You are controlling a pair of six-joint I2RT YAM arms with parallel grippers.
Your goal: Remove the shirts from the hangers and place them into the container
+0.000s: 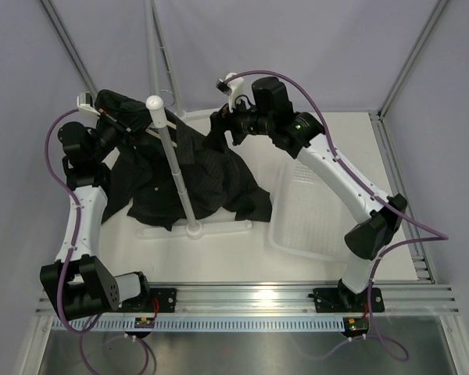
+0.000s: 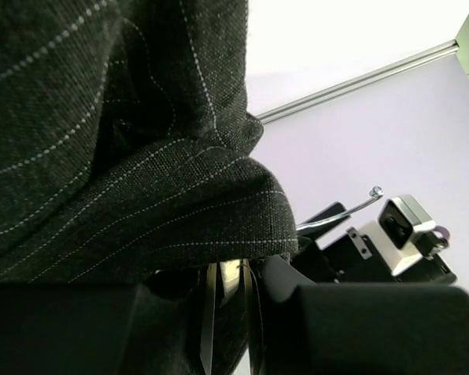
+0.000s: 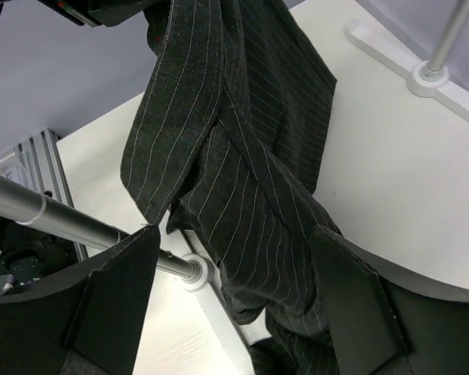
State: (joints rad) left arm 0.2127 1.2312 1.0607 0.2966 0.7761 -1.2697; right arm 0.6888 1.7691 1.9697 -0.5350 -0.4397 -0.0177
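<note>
The shirt (image 1: 207, 176) is soft black cloth with thin pale pinstripes. It hangs in loose folds around the grey rack pole (image 1: 174, 160), and its lower folds spread on the white tabletop (image 1: 242, 258). The pole is a slim tube capped by a round white knob (image 1: 155, 101). To the right, apart from the cloth, lies the container (image 1: 320, 234), a shallow basket of whitish plastic with ribbed sides and rounded corners.

The left wrist view shows the weave up close and the hanger (image 2: 344, 212), whose thin silver hook ends in a small ball (the overhead view shows the hanger too). Cloth is piled over the left pincer (image 2: 230, 312). Its dark fingers sit close together, but I cannot tell what is between them. From above, this pincer (image 1: 105, 108) is high at the left with fabric bunched against it.

The right pincer (image 3: 234, 242) gapes wide, with the shirt hanging down past its fingers.
</note>
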